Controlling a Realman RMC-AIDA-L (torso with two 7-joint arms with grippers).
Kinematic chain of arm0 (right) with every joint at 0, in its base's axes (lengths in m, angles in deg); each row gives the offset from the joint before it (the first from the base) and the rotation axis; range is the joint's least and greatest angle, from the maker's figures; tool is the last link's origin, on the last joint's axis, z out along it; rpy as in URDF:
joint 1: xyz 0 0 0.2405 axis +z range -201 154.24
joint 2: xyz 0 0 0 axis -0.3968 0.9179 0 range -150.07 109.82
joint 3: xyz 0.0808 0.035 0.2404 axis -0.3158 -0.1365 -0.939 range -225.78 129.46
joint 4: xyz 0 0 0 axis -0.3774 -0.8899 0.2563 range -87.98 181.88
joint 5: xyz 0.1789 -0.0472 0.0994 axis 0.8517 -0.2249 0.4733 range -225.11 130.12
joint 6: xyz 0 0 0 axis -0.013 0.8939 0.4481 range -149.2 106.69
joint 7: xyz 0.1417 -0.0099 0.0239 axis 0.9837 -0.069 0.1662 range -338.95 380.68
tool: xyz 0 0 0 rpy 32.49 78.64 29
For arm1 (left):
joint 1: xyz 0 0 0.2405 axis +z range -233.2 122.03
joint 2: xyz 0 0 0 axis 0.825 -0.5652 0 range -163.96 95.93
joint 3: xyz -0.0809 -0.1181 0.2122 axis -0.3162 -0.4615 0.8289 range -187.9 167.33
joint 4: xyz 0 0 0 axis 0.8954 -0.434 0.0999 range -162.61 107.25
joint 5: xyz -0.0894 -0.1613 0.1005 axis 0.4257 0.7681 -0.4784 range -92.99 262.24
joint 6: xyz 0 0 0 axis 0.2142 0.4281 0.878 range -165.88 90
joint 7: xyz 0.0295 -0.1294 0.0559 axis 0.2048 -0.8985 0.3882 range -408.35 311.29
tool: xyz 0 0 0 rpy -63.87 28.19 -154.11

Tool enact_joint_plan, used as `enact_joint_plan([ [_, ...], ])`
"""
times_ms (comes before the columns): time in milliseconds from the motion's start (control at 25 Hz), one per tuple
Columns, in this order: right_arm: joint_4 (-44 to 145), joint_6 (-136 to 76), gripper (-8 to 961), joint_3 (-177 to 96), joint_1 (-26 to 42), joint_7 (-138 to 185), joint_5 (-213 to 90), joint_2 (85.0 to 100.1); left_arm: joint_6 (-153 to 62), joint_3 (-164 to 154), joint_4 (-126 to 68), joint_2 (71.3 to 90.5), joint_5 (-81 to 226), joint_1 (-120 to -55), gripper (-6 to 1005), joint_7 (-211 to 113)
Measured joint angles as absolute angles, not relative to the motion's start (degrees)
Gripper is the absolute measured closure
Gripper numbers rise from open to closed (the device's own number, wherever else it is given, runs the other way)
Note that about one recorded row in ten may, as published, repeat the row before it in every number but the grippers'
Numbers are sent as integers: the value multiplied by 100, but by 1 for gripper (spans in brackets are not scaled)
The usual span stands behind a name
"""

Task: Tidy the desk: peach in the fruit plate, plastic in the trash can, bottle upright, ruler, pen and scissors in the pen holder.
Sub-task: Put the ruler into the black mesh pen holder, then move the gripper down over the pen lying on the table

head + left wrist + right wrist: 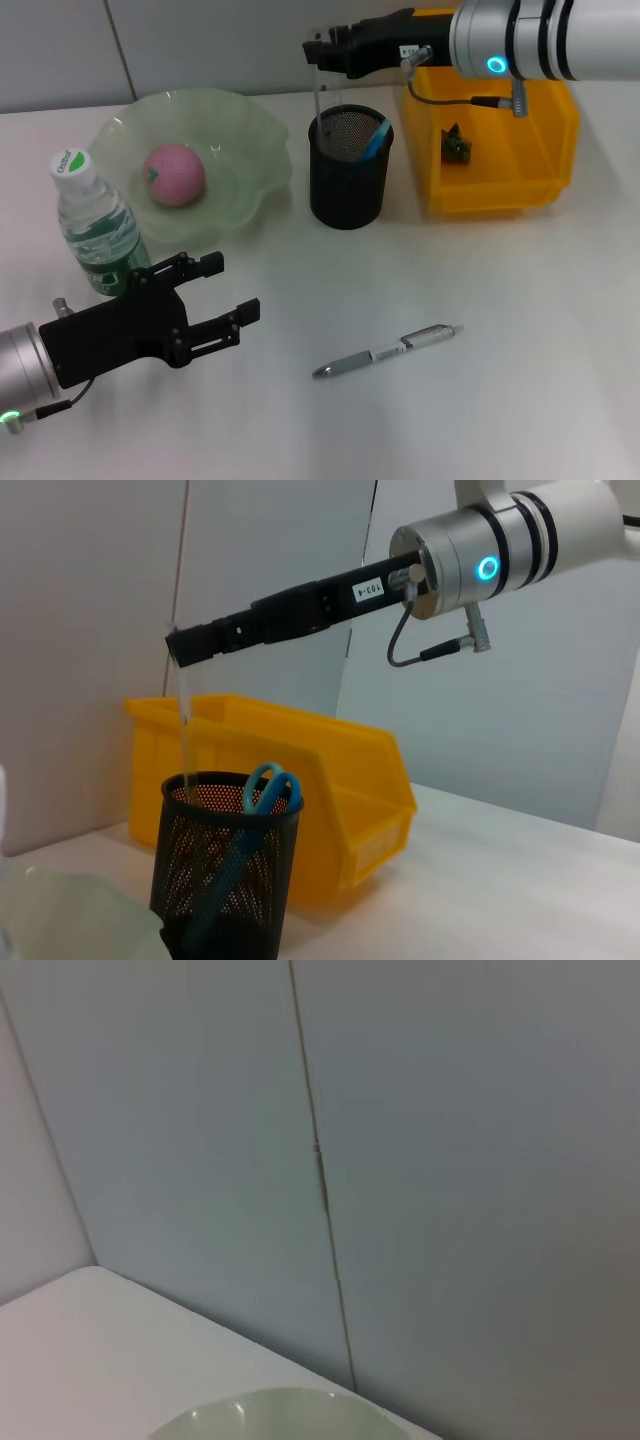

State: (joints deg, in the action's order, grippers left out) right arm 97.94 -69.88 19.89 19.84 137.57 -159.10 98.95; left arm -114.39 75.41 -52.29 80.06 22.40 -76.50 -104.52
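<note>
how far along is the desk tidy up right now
Mostly done. The peach sits in the fruit plate, the bottle stands upright, scissors are in the pen holder, and something small lies in the yellow bin. In hand: the right gripper holds the clear ruler upright over the holder. Left: the pen on the desk. The left gripper waits open beside the bottle.

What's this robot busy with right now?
It is tidying a desk. The right gripper holds a clear ruler upright, its lower end inside the black pen holder with the blue scissors. The peach sits in the green plate, the bottle stands upright, a pen lies on the desk. The left gripper hovers open beside the bottle.
</note>
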Motion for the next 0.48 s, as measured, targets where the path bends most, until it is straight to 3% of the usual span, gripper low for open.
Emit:
enact_joint_plan([
  [240,9839,-7035,506,1970,1914,13775,-15910,9893,-11447,7549,-5229,8006,2240,-7650,228,-10448],
  [480,9955,-7040,298,1963,1853,13778,-15844,9901,-11433,7559,-5229,8014,2240,-7651,228,-10441],
])
